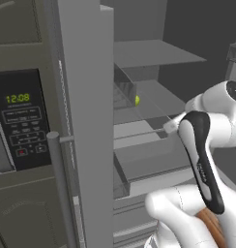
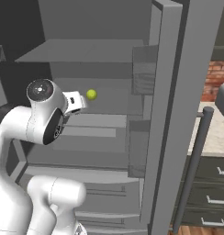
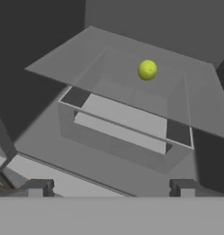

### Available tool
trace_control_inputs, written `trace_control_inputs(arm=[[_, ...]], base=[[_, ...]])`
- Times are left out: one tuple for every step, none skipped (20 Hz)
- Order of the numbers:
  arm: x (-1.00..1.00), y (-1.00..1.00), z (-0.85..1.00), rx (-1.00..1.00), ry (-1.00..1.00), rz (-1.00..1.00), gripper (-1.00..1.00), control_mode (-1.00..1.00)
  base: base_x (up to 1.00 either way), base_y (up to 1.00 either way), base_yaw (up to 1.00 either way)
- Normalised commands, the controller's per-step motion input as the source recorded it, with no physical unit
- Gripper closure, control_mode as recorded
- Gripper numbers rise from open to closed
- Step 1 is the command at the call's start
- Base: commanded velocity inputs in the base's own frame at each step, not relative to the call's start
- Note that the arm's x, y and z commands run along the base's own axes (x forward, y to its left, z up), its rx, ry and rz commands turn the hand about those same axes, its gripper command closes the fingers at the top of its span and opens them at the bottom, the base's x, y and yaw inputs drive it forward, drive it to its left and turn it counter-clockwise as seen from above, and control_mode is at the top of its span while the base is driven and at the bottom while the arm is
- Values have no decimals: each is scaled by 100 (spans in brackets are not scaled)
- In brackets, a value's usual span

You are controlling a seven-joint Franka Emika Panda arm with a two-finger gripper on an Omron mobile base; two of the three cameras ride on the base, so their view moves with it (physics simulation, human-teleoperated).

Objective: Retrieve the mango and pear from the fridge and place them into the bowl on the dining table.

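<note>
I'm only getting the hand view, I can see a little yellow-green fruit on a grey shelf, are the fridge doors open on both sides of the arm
Observer: Yes. The tall grey metallic fridge stands open; in the left base view its plain grey door is swung out on the arm's left.
Operator: Is anything near the fruit I might hit?
Observer: In the right base view, the small round yellow-green pear sits alone on its shelf, with door bins off to the right.
Operator: How close is the hand?
Observer: The white arm's gripper is short of the pear, its fingers spread with nothing between them.
</note>
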Motion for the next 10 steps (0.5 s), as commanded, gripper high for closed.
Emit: trace_control_inputs(arm=[[21, 0, 0, 3, -1, -4, -100, -100], [22, 0, 0, 5, 0, -7, -100, -100], [18, 0, 0, 5, 0, -10, -100, -100], [17, 0, -4, 3, 0, -11, -100, -100], [19, 0, -6, 5, 0, -11, -100, -100], [19, 0, -6, 6, 0, -14, -100, -100], [21, 0, -1, 7, 0, -19, -100, -100], [25, 0, 0, 9, 1, -23, -100, -100], [21, 5, 0, 9, 0, -25, -100, -100], [19, 4, 0, 10, 0, -26, -100, -100]], base=[[0, 0, 0], [0, 0, 0], [0, 0, 0], [0, 0, 0], [0, 0, 0], [0, 0, 0], [0, 0, 0], [0, 0, 0], [0, 0, 0], [0, 0, 0]])
